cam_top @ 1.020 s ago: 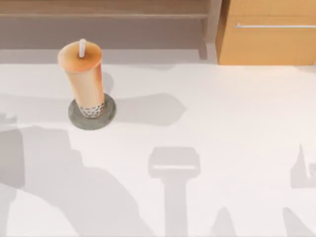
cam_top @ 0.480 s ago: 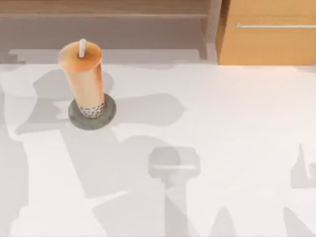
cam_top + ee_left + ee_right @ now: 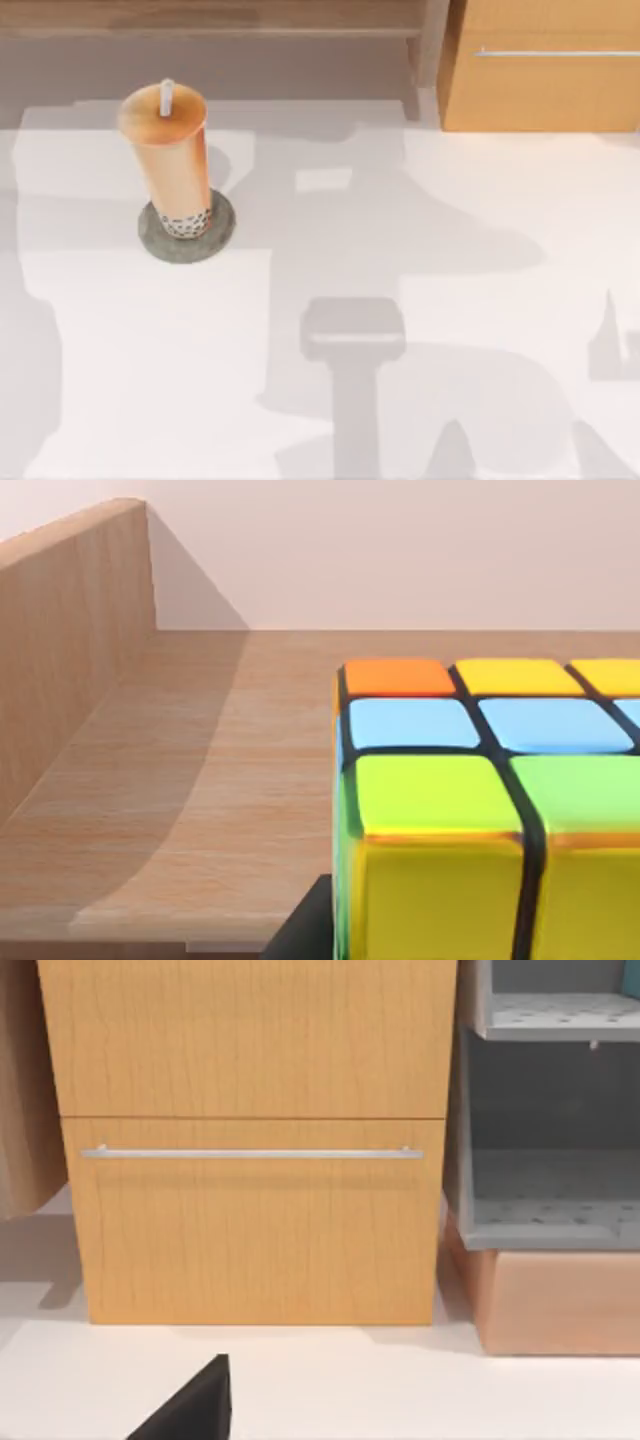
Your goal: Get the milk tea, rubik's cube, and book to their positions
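A: Left pincer?

B: I couldn't tell its state; the rubik's cube (image 3: 480, 810) loomed close over a wooden shelf (image 3: 200, 780).

A: Milk tea (image 3: 172, 160)?

B: At ten o'clock on the surface (image 3: 450, 260), upright on its disc (image 3: 218, 238). I judged the cube was next.

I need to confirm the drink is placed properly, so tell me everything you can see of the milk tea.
The milk tea is a tall, tapered clear cup of orange-tan drink with dark pearls at its base, an orange lid and a short white straw poking from the top. It stands upright on the round mottled grey disc, toward the table's left rear, roughly centred on it. Nothing else touches it.
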You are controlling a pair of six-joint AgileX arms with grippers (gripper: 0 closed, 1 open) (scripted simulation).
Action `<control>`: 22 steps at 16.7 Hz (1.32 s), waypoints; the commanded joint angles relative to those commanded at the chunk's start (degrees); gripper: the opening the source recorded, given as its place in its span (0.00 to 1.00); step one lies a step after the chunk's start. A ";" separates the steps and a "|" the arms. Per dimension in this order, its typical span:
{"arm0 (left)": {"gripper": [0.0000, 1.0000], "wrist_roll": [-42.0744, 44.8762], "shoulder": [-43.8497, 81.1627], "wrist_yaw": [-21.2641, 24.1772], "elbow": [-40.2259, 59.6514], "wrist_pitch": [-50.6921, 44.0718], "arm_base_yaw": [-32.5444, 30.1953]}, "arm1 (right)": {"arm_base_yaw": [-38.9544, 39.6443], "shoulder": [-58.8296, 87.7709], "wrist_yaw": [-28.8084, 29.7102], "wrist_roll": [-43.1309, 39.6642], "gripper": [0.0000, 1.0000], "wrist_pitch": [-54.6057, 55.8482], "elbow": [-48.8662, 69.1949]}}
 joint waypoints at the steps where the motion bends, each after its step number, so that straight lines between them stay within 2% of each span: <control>1: 0.00 0.00 0.00 0.00 0.00 0.00 0.00 | 0.00 0.00 0.00 0.00 1.00 0.00 0.00; 7: 0.00 -0.50 0.90 -0.46 1.84 1.62 1.37 | 0.00 0.00 0.00 0.00 1.00 0.00 0.00; 12: 0.00 -1.99 8.07 -2.40 13.75 4.80 3.13 | 0.00 0.00 0.00 0.00 1.00 0.00 0.00; 17: 0.00 -0.90 18.99 -4.00 25.07 -1.84 -2.21 | 0.00 0.00 0.00 0.00 1.00 0.00 0.00; 22: 0.00 -0.09 22.07 -4.25 27.00 -4.84 -4.59 | 0.00 0.00 0.00 0.00 1.00 0.00 0.00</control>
